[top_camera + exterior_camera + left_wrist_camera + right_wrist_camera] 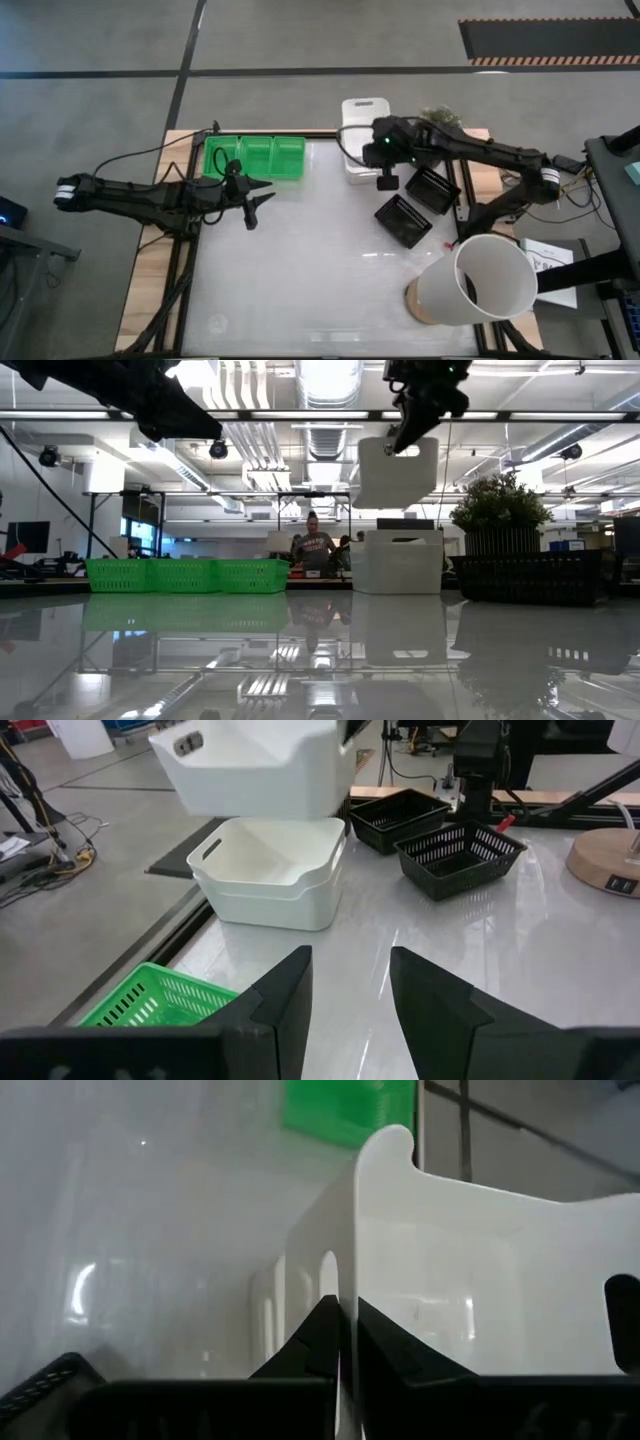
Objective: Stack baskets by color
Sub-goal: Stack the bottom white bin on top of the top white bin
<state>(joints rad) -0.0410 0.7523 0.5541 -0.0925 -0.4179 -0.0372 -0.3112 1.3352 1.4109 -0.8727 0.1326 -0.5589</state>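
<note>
Hiding lifted white basket point(364, 108) (partly): right arm point(470, 148).

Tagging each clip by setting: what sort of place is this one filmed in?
Probably an open robotics lab or workshop: exposed ceiling ducts and strip lights, workbenches behind the table, a person seated there, and hazard-striped floor matting.

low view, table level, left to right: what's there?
green baskets → white basket on the table, another white basket held above it by the right gripper → potted plant → black basket
</note>
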